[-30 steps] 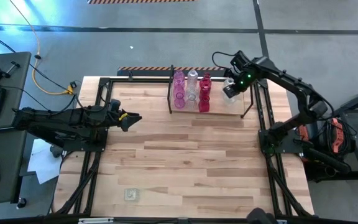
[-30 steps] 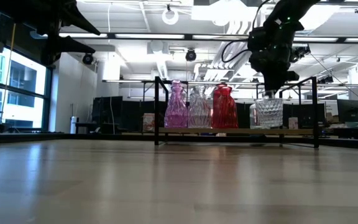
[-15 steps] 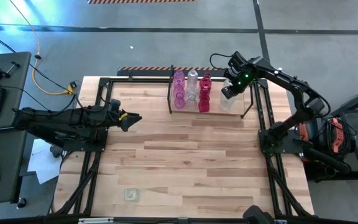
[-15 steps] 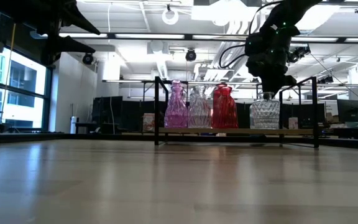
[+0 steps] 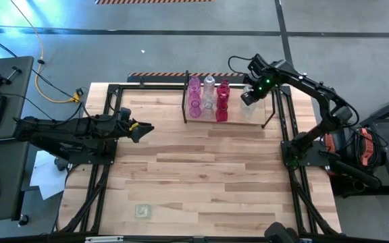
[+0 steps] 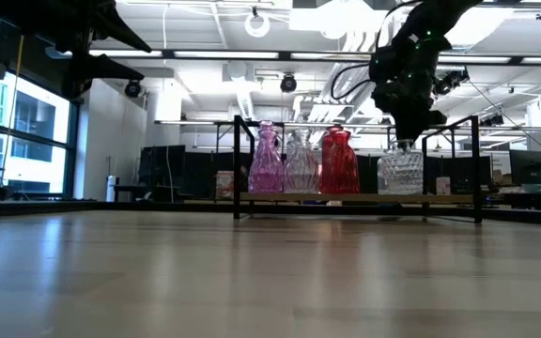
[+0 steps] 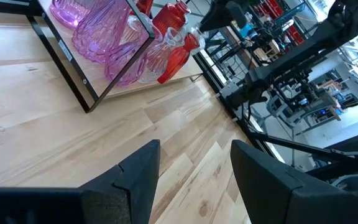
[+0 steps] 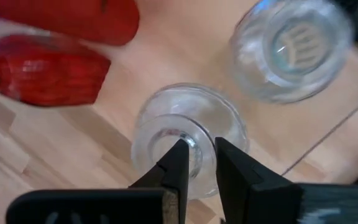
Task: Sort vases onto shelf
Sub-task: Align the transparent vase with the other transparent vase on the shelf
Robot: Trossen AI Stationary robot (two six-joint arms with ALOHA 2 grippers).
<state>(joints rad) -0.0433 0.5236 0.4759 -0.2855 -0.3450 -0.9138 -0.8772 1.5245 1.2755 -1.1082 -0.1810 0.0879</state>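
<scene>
The shelf (image 5: pixel 270 111), a black-framed rack with a wooden board (image 6: pixel 346 198), stands at the table's far edge. On it are pink vases (image 5: pixel 194 98), two clear vases (image 6: pixel 301 164) and red vases (image 5: pixel 222 101). My right gripper (image 5: pixel 248 98) hangs over the shelf's right part, shut on another clear vase (image 6: pixel 402 172), right of the red vase (image 6: pixel 338 162). That vase stands upright with its base at board level. My left gripper (image 5: pixel 146 128) waits open over the table's left part, holding nothing (image 7: pixel 194 149). My right gripper holds the clear vase by the rim of its mouth (image 8: pixel 202 144). One finger (image 8: pixel 178 163) sits inside the mouth and the other (image 8: pixel 229 163) outside the neck. The fingers come from above, pointing steeply down. The vase is upright, its base (image 6: pixel 402 192) level with the shelf board.
A second clear vase (image 8: pixel 291 46) stands close beside the held one, and red vases (image 8: pixel 42 81) lie to its other side. The black arm frames (image 5: pixel 113 121) (image 5: pixel 296 169) flank the table. A small clear object (image 5: pixel 142 211) lies near the front edge.
My right gripper has eased a little toward the red vase with the clear vase, which stays upright at the shelf board. Its fingers have kept their gap.
</scene>
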